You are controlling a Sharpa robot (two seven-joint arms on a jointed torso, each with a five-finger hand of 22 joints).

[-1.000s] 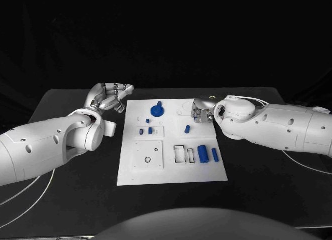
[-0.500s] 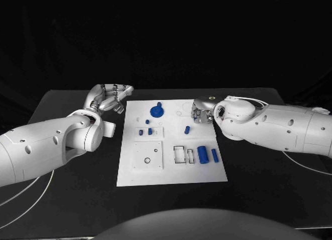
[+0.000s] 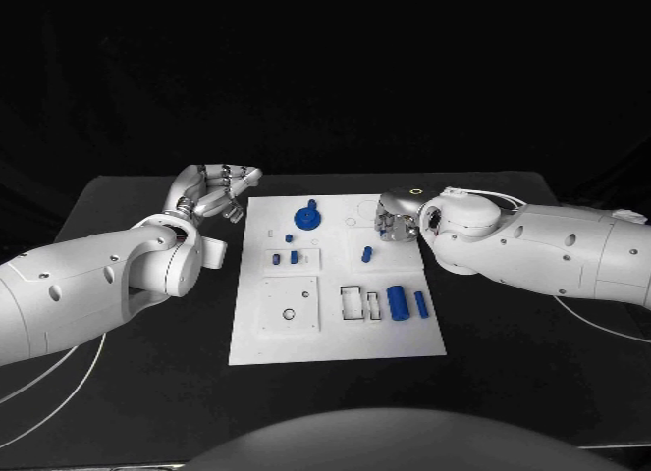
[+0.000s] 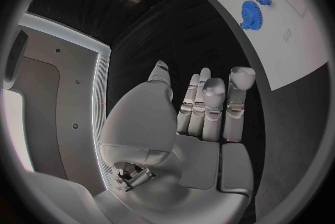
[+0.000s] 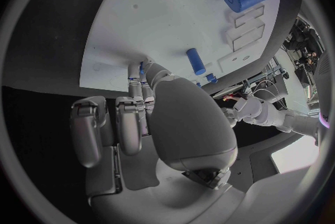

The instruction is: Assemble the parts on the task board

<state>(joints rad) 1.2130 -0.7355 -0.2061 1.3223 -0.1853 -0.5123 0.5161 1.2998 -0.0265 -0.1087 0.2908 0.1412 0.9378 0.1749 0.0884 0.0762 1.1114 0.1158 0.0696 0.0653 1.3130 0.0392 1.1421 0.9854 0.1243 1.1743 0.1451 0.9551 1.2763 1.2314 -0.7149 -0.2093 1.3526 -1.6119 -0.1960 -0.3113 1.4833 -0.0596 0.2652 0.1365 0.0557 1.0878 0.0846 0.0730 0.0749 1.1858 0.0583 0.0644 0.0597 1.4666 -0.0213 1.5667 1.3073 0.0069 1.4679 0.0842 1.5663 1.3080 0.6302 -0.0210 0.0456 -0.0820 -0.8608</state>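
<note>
My left hand (image 3: 212, 191) hangs over the bare table (image 3: 141, 196), just off the board's (image 3: 340, 334) far corner, fingers apart, holding nothing. My right hand (image 3: 396, 218) sits at the board's opposite far corner; whether it holds anything, I cannot tell. A blue gear (image 3: 309, 215) lies between my hands.

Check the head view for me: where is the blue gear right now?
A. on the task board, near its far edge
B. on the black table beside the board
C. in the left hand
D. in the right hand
A: the blue gear lies on the white task board near its far edge, between the left hand off the board's far left corner and the right hand at its far right corner, touched by neither.
</note>
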